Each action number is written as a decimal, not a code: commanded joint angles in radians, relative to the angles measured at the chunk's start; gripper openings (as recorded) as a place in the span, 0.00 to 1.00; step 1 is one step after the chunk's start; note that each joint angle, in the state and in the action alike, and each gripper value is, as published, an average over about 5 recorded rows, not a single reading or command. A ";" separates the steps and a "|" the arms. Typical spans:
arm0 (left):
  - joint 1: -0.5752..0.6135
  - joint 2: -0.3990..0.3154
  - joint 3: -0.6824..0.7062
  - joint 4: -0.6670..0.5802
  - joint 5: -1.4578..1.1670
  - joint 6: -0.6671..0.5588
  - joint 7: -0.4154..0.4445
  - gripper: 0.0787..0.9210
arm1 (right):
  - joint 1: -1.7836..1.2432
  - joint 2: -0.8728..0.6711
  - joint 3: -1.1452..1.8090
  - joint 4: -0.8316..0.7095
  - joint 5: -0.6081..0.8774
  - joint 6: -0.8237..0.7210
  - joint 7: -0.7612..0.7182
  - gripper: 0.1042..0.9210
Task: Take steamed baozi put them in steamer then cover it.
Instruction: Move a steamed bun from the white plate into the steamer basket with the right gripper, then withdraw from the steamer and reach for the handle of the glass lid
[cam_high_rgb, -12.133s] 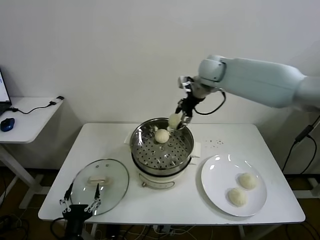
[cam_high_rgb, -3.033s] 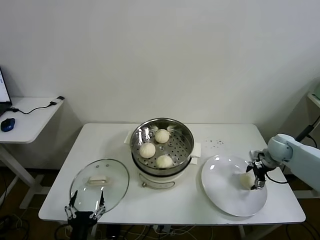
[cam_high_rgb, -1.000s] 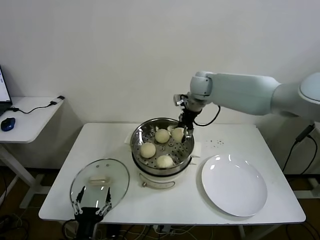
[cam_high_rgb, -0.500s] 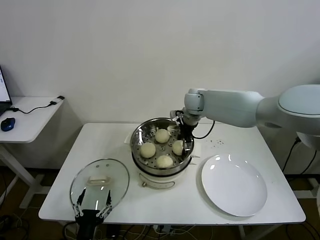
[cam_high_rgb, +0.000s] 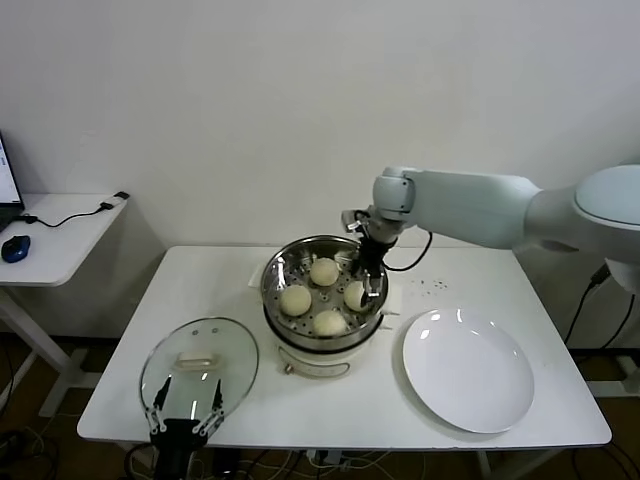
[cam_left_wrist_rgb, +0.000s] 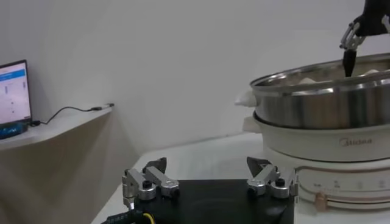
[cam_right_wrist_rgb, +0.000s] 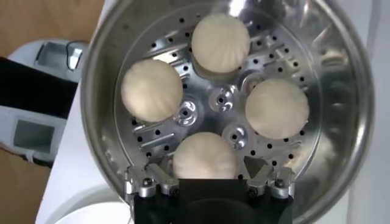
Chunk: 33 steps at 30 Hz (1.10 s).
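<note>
Our right gripper (cam_high_rgb: 366, 272), fingers apart, hangs over the upright steamer (cam_high_rgb: 325, 300) whose tray holds four baozi (cam_right_wrist_rgb: 204, 154), while our left gripper (cam_high_rgb: 184, 422), also spread, waits by the cover (cam_high_rgb: 200, 362) lying flat, handle up, on the worktop (cam_high_rgb: 330, 415) opposite a plate (cam_high_rgb: 468, 371).
</note>
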 joint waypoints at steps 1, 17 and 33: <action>0.002 0.001 -0.002 -0.001 0.002 -0.002 0.000 0.88 | 0.054 -0.233 0.104 0.138 0.094 0.120 0.116 0.88; 0.015 0.004 -0.013 -0.014 0.051 -0.024 -0.008 0.88 | -0.826 -0.759 1.004 0.514 0.094 0.443 0.744 0.88; 0.007 0.013 -0.094 -0.031 0.346 -0.035 0.013 0.88 | -1.879 -0.518 2.025 0.730 -0.103 0.451 0.897 0.88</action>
